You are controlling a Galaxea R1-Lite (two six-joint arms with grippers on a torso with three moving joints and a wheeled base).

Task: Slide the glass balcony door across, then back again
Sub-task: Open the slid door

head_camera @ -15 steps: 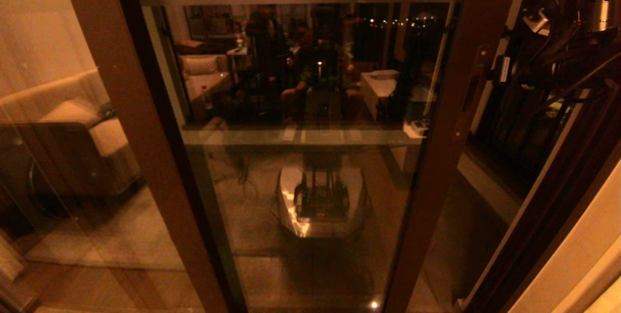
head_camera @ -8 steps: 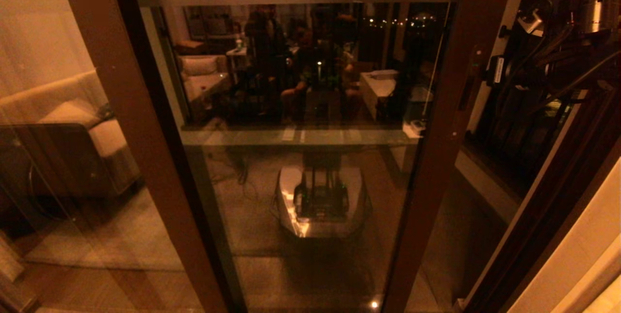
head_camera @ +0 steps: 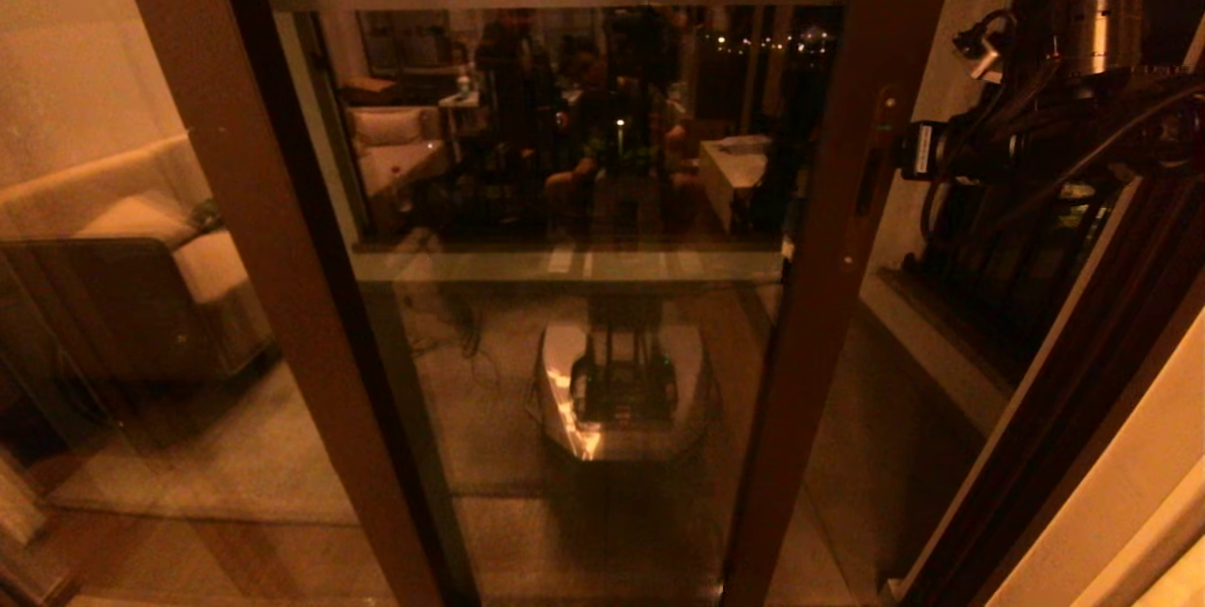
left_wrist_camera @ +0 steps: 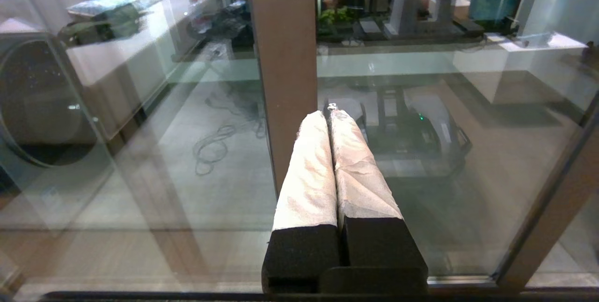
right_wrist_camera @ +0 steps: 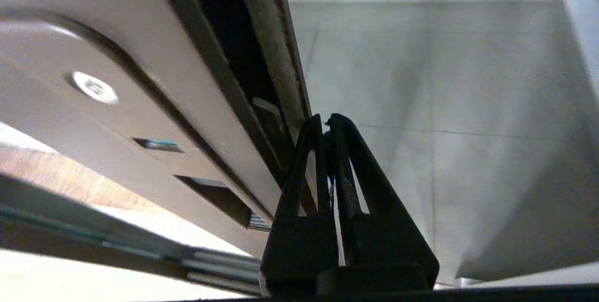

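Pressing the glass balcony door (head_camera: 828, 212) edge — right gripper's (right_wrist_camera: 327, 121) fingertips together

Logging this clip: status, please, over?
Right gripper shut, tips at the edge of the glass balcony door by its handle slot. Left gripper shut, parked facing the glass. Nothing in the way.

In front of me the door (head_camera: 602, 212) stands upright: tall brown-framed glass, a frosted band with Chinese characters on top, a narrow handle slot on its right stile, an open gap beyond that stile.
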